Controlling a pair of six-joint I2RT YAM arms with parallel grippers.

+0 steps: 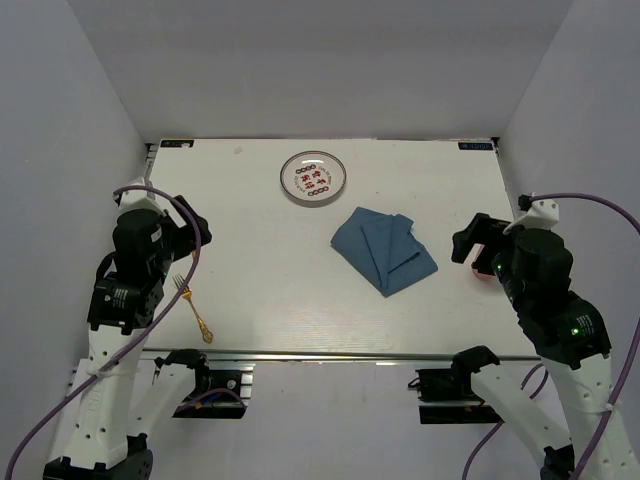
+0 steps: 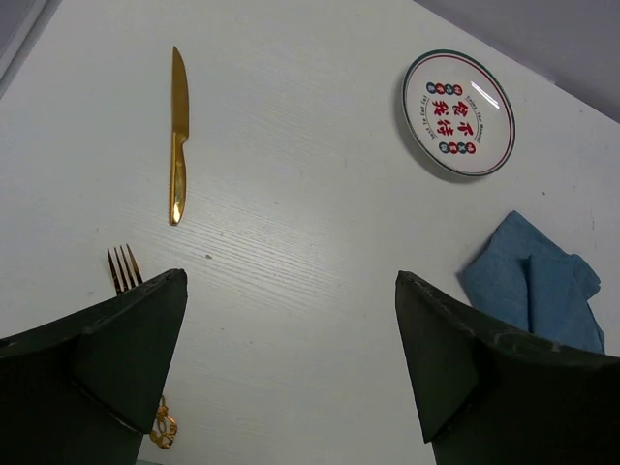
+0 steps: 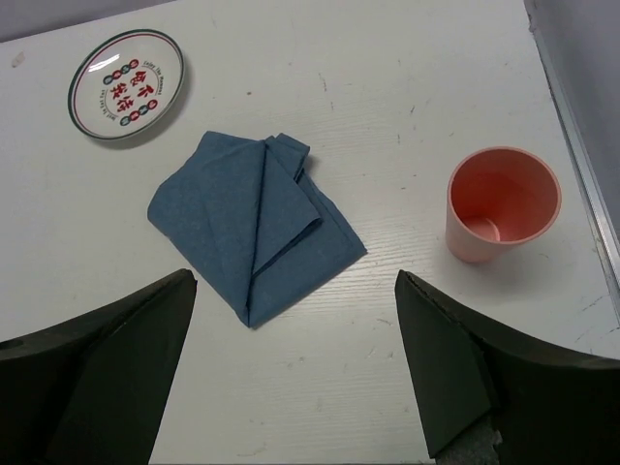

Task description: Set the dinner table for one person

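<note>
The white dinner table (image 1: 260,270) spans the floor between plain grey walls (image 1: 80,90), metal rail nearest the arms. Open surface lies between the fork (image 1: 193,308) and the folded blue napkin (image 1: 385,250). A patterned plate (image 1: 314,178) sits near the far edge, a pink cup (image 3: 502,203) by the right edge, and a gold knife (image 2: 178,145) near the left. The left gripper (image 2: 291,281) and right gripper (image 3: 295,279) hang above the tabletop with jaws spread wide.

White dinner table (image 1: 270,300): plate (image 1: 314,178), napkin (image 1: 385,250), fork (image 1: 193,309), knife (image 2: 178,136), cup (image 3: 502,203)

You have a white desk (image 1: 270,300); the plate (image 1: 314,178) at 12 o'clock is white, green-rimmed, with red characters; cloth (image 1: 384,250) blue, cup (image 3: 502,203) pink, fork (image 1: 193,308) and knife (image 2: 178,136) gold
</note>
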